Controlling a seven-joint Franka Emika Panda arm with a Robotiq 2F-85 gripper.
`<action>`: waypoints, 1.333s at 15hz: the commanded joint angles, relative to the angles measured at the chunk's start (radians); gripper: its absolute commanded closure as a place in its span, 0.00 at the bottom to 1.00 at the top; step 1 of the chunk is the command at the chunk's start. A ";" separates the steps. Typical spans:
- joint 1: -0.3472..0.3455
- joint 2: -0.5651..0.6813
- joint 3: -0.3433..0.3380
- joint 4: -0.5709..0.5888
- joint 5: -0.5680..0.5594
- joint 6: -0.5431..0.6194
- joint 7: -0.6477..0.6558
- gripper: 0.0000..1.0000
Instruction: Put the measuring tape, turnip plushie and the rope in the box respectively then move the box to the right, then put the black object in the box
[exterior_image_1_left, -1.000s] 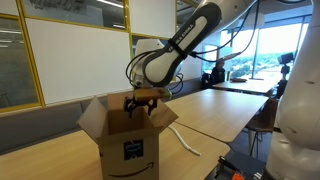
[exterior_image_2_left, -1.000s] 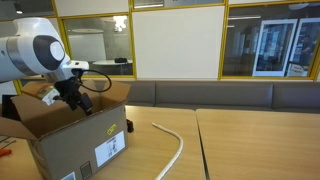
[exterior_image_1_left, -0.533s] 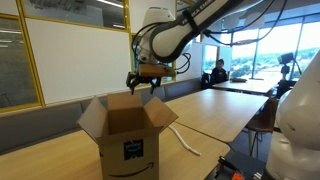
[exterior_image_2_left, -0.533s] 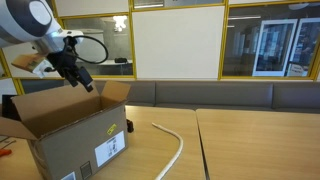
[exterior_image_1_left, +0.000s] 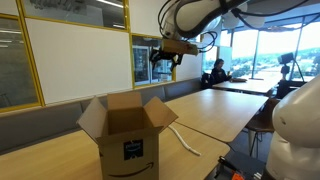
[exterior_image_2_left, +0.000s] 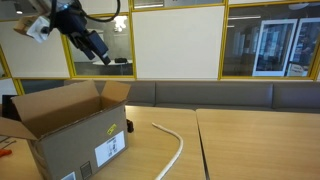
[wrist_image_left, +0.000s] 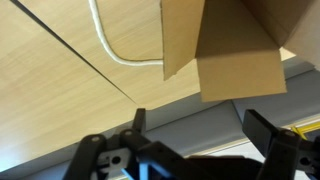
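The brown cardboard box (exterior_image_1_left: 128, 135) (exterior_image_2_left: 68, 132) stands on the wooden table with its flaps open; several flaps show in the wrist view. The white rope (exterior_image_1_left: 186, 141) (exterior_image_2_left: 172, 150) (wrist_image_left: 104, 40) lies curved on the table beside the box. A tiny black object (exterior_image_2_left: 129, 126) sits by the box's corner. My gripper (exterior_image_1_left: 165, 58) (exterior_image_2_left: 101, 53) (wrist_image_left: 205, 125) hangs high above the box, open, with nothing between its fingers. The measuring tape and the turnip plushie are out of view; the inside of the box is hidden.
A seam (exterior_image_2_left: 196, 145) splits the table into two tops. A grey bench (exterior_image_2_left: 240, 95) runs along the glass wall behind. A white robot body (exterior_image_1_left: 296, 130) stands at the edge of an exterior view.
My gripper has risen from the box's opening to high above it and moved sideways, staying open. The box and the rope have not moved.
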 joint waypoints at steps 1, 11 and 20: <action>-0.086 -0.087 -0.051 -0.046 -0.002 -0.011 -0.057 0.00; -0.298 0.202 -0.107 -0.044 -0.065 0.057 -0.125 0.00; -0.202 0.664 -0.229 0.178 -0.057 0.006 -0.454 0.00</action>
